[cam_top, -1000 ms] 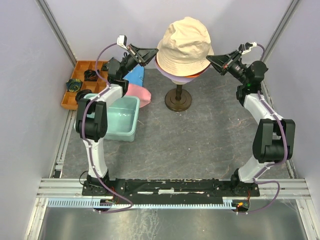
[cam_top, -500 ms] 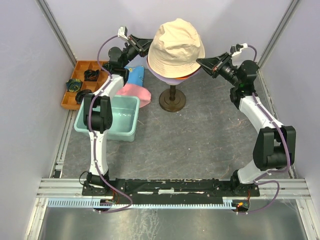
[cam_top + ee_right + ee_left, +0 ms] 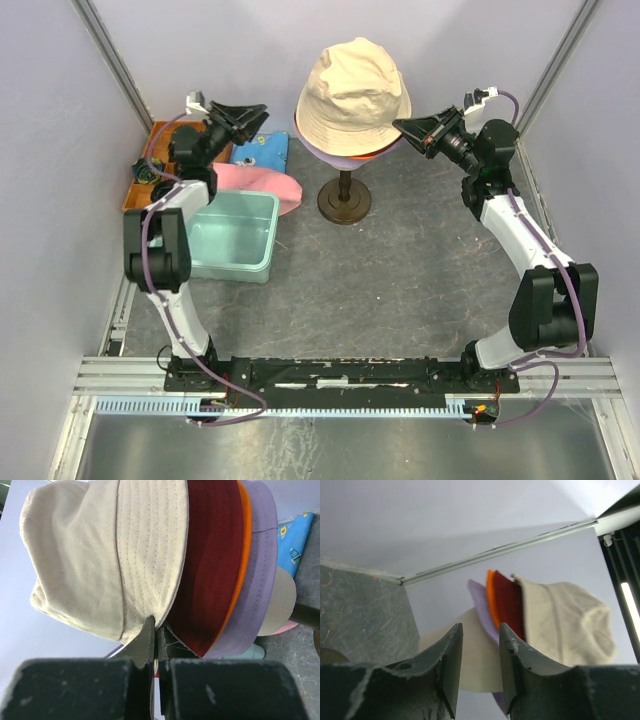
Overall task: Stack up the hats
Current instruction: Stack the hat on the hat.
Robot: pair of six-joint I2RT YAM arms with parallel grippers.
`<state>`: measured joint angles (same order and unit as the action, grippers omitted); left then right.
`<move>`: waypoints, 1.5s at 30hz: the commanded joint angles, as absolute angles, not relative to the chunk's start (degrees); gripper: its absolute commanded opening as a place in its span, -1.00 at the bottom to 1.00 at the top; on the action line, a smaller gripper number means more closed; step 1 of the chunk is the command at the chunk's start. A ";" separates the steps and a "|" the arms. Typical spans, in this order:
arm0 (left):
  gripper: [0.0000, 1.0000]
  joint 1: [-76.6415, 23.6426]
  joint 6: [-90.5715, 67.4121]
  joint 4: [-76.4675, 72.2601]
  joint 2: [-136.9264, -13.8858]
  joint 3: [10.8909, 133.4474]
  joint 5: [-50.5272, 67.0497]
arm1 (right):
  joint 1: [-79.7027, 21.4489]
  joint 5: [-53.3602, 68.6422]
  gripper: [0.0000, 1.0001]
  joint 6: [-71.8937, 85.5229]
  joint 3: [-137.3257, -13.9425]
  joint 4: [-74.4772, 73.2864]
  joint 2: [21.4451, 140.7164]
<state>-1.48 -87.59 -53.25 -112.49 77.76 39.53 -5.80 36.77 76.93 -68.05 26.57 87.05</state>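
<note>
Mint-green plastic tub (image 3: 262, 262) sits at the left of the dark grey mottled desk (image 3: 400, 280). A pink hat (image 3: 262, 180) lies just behind its far rim, next to a blue patterned cloth (image 3: 268, 148). Further left, an orange compartment tray (image 3: 130, 205) holds small dark objects (image 3: 147, 172), too small to identify.

At the back centre, a cream mannequin head (image 3: 280, 597) on a dark stand (image 3: 343, 200) wears four nested hats. The lavender hat (image 3: 260, 570) is lowest, then the orange hat (image 3: 239, 565), the dark red hat (image 3: 210, 555), and the cream-beige hat (image 3: 352, 85) on top.

The right end effector (image 3: 156, 630) has its fingers pressed together on the cream-beige hat's brim edge. The left end effector (image 3: 480, 635) hangs in the air left of the stack, fingers slightly apart, gripping nothing.

Pale lilac-grey walls enclose the desk, with metal posts in the back corners.
</note>
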 commanded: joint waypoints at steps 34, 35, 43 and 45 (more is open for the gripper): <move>0.28 -17.78 -82.15 -45.71 -79.39 54.87 27.39 | -9.39 32.38 -1.00 74.88 -66.27 17.00 84.72; 0.28 -17.90 -82.12 -45.80 -79.85 55.30 27.34 | -9.38 32.40 -1.00 74.95 -66.27 16.98 84.63; 0.28 -18.10 -81.80 -46.25 -81.95 57.36 26.29 | -9.36 32.49 -1.00 75.23 -66.27 17.14 84.55; 0.28 -18.10 -81.83 -46.32 -82.24 57.85 26.24 | -9.40 32.67 -1.00 75.21 -66.39 17.06 84.63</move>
<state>-17.87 -84.23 -43.38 -81.95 54.74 27.46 -8.14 30.72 76.86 -67.48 23.00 84.36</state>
